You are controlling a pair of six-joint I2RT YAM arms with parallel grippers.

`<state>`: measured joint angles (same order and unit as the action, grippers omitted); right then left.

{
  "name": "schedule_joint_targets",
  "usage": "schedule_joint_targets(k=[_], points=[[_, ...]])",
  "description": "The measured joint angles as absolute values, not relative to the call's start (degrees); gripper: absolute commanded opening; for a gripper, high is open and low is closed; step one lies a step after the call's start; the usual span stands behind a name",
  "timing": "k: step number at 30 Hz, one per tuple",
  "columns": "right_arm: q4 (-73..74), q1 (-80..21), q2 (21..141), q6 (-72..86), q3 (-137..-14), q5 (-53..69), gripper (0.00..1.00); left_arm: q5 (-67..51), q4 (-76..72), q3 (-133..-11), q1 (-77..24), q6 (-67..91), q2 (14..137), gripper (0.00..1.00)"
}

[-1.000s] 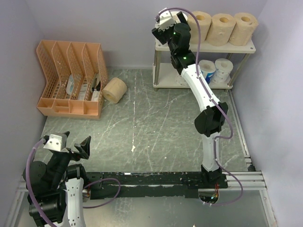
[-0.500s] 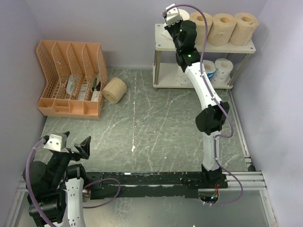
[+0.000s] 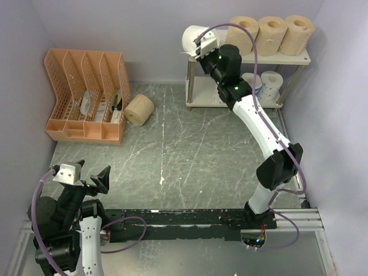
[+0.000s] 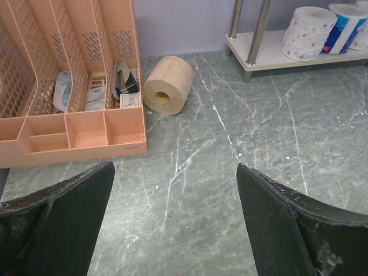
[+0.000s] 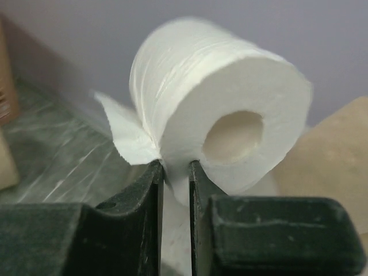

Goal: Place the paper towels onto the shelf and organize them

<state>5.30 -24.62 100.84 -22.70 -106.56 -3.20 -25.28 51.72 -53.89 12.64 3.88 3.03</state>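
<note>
White roll (image 5: 224, 115) is being held at the left end of the shelf's (image 3: 290, 58) top board, lying on its side: long axis level, hollow core being pointed straight at the right wrist camera. Right gripper (image 5: 175, 169) is being held almost closed, fingers clamped on white paper at the roll's lower rim; a loose flap is being shown at the left. Whether the roll is being borne by the board cannot be told, the underside being hidden by the fingers. Three tan rolls (image 3: 271, 33) are being stood in a row on the same board, cores up. On the lower board a dotted roll (image 4: 307, 31) and a blue-and-white roll (image 4: 347, 23) are being stood on end, the latter being cut off by the frame edge. Loose tan roll (image 4: 168, 84) is being left on its side on the table (image 4: 259, 144), core facing the left arm, just beside the orange organizer (image 4: 69, 86). Left gripper (image 4: 175, 168) is being held wide apart
</note>
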Motion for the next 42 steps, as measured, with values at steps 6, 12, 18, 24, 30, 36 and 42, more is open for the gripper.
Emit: schedule_joint_targets(k=[6,12,18,24,30,36,42], points=[[9.9,-29.1,93.8,-20.1,-96.5,-2.3,0.00,-25.3,51.7,-53.9,12.6,3.9,2.5,0.99],[12.3,-32.0,82.2,-16.8,-84.0,-2.5,0.00,-25.3,51.7,-53.9,12.6,3.9,2.1,0.99],[11.9,-33.8,68.4,-10.1,-72.1,-1.9,0.09,-25.4,51.8,-53.9,12.6,3.8,2.1,0.99],[11.0,-34.9,60.4,-2.9,-58.6,-0.4,1.00,-25.8,51.8,-53.9,12.6,3.7,1.9,0.99],[14.5,-36.4,62.4,3.8,-53.0,1.9,1.00,-25.8,51.8,-53.9,12.6,3.6,1.8,0.99],[12.1,-47.4,63.1,5.2,-46.6,-3.2,1.00,-25.8,51.8,-53.9,12.6,3.6,1.7,0.99],[7.9,-54.1,67.7,2.3,-43.7,-10.2,1.00,-25.8,51.8,-53.9,12.6,3.6,1.3,0.99]])
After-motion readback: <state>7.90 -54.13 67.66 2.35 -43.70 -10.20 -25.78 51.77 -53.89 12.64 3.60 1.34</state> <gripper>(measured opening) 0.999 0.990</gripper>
